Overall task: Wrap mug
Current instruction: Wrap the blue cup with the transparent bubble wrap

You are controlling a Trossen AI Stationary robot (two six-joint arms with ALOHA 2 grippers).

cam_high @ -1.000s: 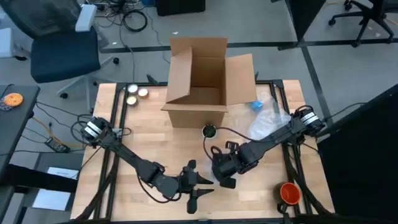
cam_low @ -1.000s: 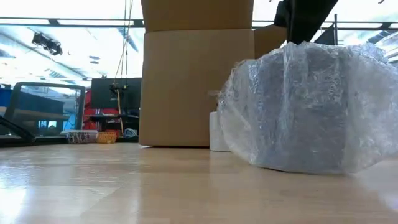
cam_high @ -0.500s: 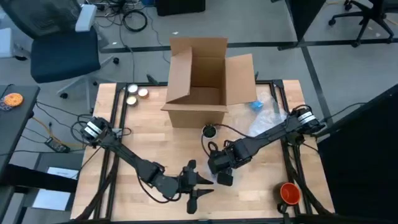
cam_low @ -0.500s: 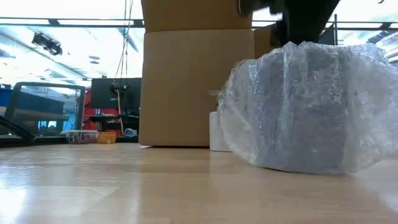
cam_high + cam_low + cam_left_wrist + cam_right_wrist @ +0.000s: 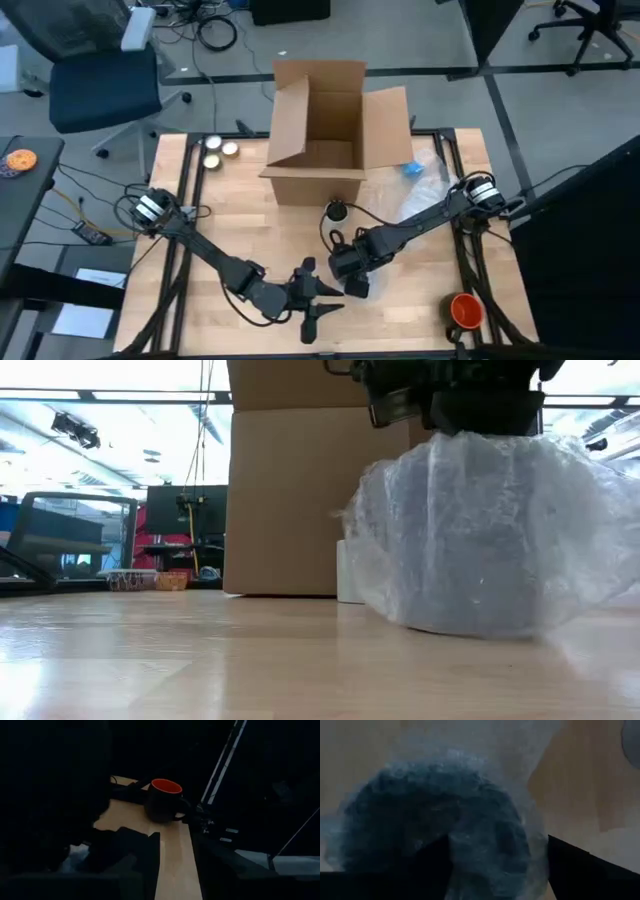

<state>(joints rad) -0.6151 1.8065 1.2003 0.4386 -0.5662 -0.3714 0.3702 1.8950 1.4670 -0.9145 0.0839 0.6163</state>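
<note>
The right gripper [image 5: 350, 272], its arm stretched low across the table [image 5: 230, 215] from the right edge, points down over a bubble-wrapped bundle [image 5: 480, 540], fingers spread wide either side of it. The left gripper [image 5: 318, 300] rests near the front edge, fingers splayed and empty. An orange-lined mug [image 5: 466, 310] stands well apart.

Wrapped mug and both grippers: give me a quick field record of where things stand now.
wrapped mug: on table, in bubble wrap, in front of box
right gripper: directly above wrapped mug, fingers open either side
left gripper: near front table edge, open, idle
second mug: unwrapped, orange inside, front right corner
spare wrap: right of box
</note>
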